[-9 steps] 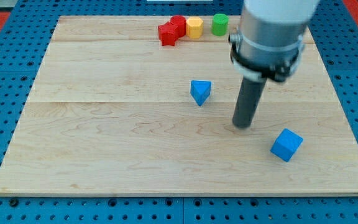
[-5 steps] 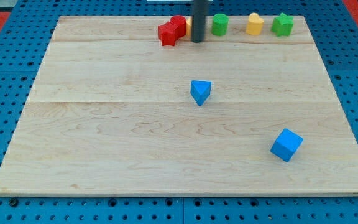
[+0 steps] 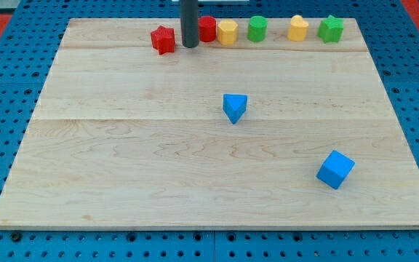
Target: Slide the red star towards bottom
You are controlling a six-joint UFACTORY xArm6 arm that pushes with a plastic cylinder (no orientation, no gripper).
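The red star (image 3: 163, 39) lies near the board's top edge, left of centre. My tip (image 3: 189, 46) stands just to the star's right, between it and a red cylinder (image 3: 207, 29). The rod rises out of the view's top. A small gap shows between the tip and the star.
Along the top edge to the right sit a yellow block (image 3: 227, 32), a green cylinder (image 3: 257, 28), another yellow block (image 3: 297, 28) and a green star (image 3: 331, 29). A blue triangle (image 3: 234, 108) lies mid-board and a blue cube (image 3: 335, 169) at lower right.
My tip moved from mid-board up to the top row, then left. The red star slid left, away from the red cylinder it had been touching.
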